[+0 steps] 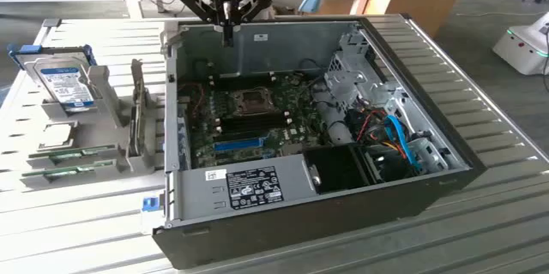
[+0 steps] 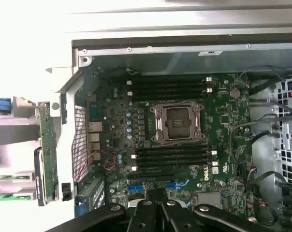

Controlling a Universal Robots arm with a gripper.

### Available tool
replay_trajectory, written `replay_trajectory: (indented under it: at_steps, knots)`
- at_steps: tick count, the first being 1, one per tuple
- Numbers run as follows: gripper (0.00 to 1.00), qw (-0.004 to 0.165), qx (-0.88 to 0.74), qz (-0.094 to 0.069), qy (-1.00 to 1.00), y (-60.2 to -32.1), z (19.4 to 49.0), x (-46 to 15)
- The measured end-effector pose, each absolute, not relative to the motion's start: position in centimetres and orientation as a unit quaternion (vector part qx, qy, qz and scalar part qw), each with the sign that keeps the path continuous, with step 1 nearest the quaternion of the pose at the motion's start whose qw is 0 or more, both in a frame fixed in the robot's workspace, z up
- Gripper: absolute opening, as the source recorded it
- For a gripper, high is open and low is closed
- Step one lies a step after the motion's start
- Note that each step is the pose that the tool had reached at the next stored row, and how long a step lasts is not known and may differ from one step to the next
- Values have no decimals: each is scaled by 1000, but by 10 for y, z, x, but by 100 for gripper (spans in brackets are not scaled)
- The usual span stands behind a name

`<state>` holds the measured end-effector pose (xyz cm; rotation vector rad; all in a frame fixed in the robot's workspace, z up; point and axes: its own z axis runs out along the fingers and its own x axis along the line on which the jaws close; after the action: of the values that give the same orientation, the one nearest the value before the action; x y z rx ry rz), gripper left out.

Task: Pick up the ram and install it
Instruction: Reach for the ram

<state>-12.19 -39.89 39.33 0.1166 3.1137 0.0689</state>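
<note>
1. Gripper (image 1: 227,35) shut tight, fingertips pressed together, nothing held; poised high over motherboard in open computer case (image 1: 343,222).
2. Ram (image 1: 76,154) outside case, flat in grey holder on slatted table (image 1: 480,235), at exterior view's left; second green stick (image 1: 69,172) just beside it, nearer camera.
3. Both sticks well apart from gripper, case wall between.
4. Hard drive (image 1: 67,84) propped in stand beyond both sticks.
5. Inside case: motherboard (image 2: 223,121), CPU socket (image 2: 177,123) between two banks of black memory slots (image 2: 170,89); blue slot (image 1: 238,143) toward near side.
</note>
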Motion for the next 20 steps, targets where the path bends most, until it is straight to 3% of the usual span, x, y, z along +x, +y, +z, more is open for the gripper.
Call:
replay_trajectory:
  at_steps: [20]
  knots:
    - [11,12,37,22,999,-399,393,-131]
